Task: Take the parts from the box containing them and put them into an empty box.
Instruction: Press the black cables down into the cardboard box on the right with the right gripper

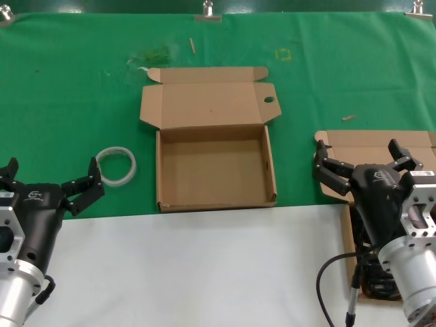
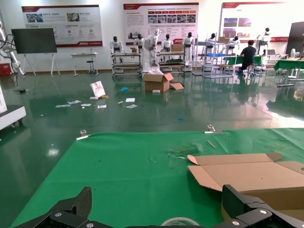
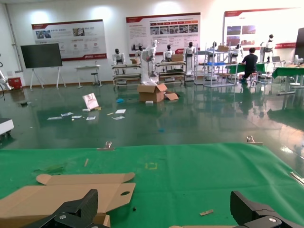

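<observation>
Parts [image 1: 375, 279]: black cords, seemingly tangled

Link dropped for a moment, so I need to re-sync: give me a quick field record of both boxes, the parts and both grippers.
empty box: table centre, lid open, nothing inside, oval hole in its lid flap
box containing parts: near the table's right edge, lid open, mostly hidden by the right arm
parts: black cords, partly visible in that box under the right arm
right gripper: open, over the parts box, holding nothing
left gripper: open, at the table's left, holding nothing
tape ring: beside the left gripper
</observation>
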### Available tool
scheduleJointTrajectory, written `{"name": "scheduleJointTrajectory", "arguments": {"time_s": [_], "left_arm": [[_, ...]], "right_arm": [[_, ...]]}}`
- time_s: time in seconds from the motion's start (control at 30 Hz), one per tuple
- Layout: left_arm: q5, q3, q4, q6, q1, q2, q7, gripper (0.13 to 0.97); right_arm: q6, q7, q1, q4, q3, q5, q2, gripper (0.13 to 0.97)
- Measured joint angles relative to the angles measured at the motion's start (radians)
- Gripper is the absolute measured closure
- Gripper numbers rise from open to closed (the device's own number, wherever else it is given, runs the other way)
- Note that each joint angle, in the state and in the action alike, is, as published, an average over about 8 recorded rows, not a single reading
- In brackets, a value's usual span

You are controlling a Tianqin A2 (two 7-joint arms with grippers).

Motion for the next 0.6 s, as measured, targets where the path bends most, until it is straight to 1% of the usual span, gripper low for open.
{"name": "scheduleJointTrajectory", "arguments": {"time_s": [0.6], "left_arm": [[0.0,0.0,0.0,0.0,0.0,0.0,0.0,0.132]], "right_arm": [[0.0,0.0,0.0,0.0,0.0,0.0,0.0,0.129]]}}
